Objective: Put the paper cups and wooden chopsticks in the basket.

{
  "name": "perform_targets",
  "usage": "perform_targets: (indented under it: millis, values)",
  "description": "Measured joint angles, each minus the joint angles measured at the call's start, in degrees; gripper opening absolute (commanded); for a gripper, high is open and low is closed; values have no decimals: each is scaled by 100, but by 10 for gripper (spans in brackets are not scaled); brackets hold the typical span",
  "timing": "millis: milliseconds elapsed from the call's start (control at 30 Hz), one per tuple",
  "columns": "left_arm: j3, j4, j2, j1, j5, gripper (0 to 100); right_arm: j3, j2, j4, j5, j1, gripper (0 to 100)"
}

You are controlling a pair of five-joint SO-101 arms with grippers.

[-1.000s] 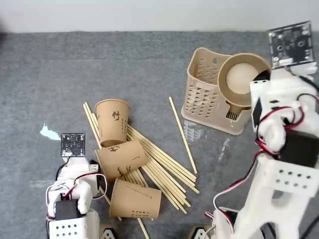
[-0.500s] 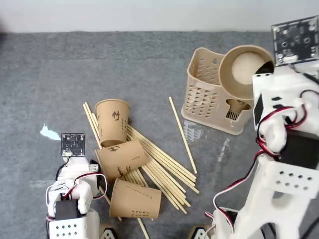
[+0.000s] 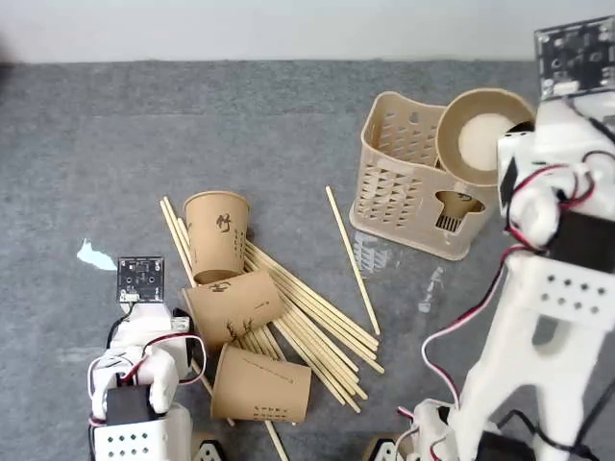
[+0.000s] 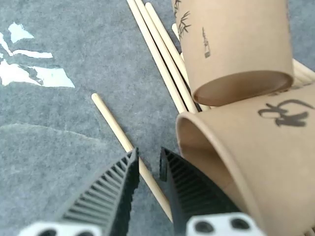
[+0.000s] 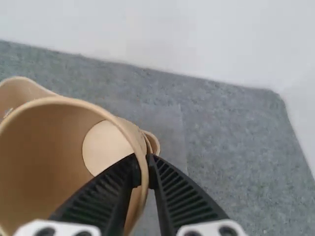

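My right gripper (image 5: 142,169) is shut on the rim of a paper cup (image 5: 54,157). In the high view this cup (image 3: 483,134) hangs tilted over the right end of the beige slotted basket (image 3: 394,178), its mouth facing up toward the camera. Three more paper cups lie on their sides on the grey mat: one (image 3: 216,233), a second (image 3: 233,305) and a third (image 3: 261,384). A heap of wooden chopsticks (image 3: 312,322) lies under and beside them. My left gripper (image 4: 147,167) is part open just above a single chopstick (image 4: 115,130), next to a cup's mouth (image 4: 236,147).
One loose chopstick (image 3: 353,261) lies between the heap and the basket. A white scrap (image 3: 94,255) is stuck to the mat at the left. The left arm's base (image 3: 139,384) sits at the near edge. A pale wall borders the mat's far side.
The right arm has carried the held cup a little up and to the right over the basket's right end. The left arm and the things on the mat have not moved.
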Motion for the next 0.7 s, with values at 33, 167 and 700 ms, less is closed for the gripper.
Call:
perform_targets:
  millis: [33,167,700]
  values:
    - [0,0,0,0,0,77,0,53,0,0,-9,41]
    - [0,0,0,0,0,77,0,62,167,0,-149,133]
    - [0,0,0,0,0,77,-545,88,809,-9,-571,166]
